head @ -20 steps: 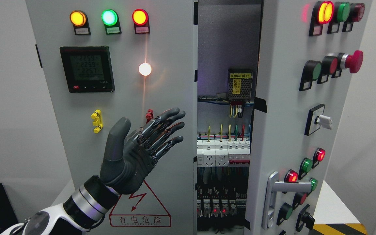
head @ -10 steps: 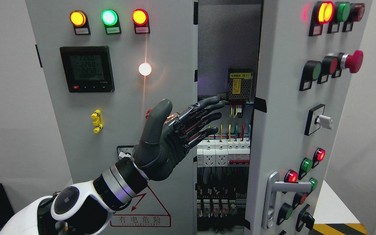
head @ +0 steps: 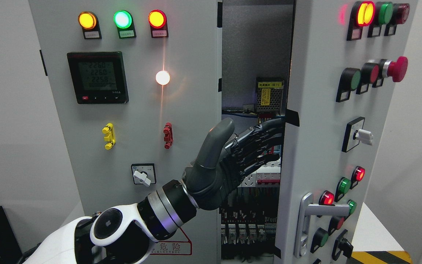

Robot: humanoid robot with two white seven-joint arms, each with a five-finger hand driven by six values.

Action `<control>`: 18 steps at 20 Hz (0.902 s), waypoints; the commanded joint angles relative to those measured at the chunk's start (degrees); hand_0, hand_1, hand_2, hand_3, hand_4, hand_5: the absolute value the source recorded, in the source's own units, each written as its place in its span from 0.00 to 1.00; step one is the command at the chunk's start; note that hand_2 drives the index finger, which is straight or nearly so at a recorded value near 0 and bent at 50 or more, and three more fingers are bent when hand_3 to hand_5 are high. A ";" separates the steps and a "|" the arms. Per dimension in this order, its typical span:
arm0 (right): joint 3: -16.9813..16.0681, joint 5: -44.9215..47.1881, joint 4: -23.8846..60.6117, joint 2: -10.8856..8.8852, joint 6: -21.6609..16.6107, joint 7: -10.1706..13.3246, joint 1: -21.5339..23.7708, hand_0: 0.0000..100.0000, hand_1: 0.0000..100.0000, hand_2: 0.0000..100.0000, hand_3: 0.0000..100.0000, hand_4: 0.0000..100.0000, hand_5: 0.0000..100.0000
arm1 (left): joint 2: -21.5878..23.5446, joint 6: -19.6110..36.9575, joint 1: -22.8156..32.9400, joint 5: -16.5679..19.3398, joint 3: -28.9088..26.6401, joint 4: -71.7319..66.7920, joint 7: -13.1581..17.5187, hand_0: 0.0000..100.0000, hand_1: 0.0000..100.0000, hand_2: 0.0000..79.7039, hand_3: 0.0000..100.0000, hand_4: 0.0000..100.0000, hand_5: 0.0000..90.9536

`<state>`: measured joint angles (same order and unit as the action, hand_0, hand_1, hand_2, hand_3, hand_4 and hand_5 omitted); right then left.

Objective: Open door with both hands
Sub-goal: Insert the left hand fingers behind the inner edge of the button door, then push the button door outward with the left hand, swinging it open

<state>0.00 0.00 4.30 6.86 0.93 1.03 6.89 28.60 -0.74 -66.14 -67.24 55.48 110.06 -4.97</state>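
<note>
A grey electrical cabinet fills the view. Its right door (head: pixel 321 121) stands ajar, swung toward me, with a silver lever handle (head: pixel 322 211) low on its face. The left door (head: pixel 181 110) is closed and flat. My left hand (head: pixel 247 154) reaches across into the dark gap between the doors, fingers (head: pixel 266 134) stretched out flat, thumb up. The fingertips pass behind the inner edge of the right door and are hidden there. The hand holds nothing. My right arm does not show.
Inside the gap are a power supply (head: pixel 269 96), wiring and rows of breakers (head: pixel 266 174). The right door carries lamps, buttons and a red mushroom stop (head: pixel 396 68). The left door has a meter (head: pixel 97 77) and a rotary switch (head: pixel 143 175). A white table corner (head: pixel 372 231) lies lower right.
My left hand has swept from in front of the left door rightward into the gap, its fingertips now behind the right door's edge. The doors have not moved.
</note>
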 commanded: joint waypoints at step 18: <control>-0.18 -1.41 0.01 0.00 0.04 0.20 -0.04 0.19 0.00 0.00 0.00 0.00 0.00 | -5.66 -0.40 -3.20 -2.64 3.41 -0.55 0.05 0.00 0.00 0.00 0.00 0.00 0.00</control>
<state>0.00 0.00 4.30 6.86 0.93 1.20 6.89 24.86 -0.88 -69.18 -69.74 58.19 109.56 -4.93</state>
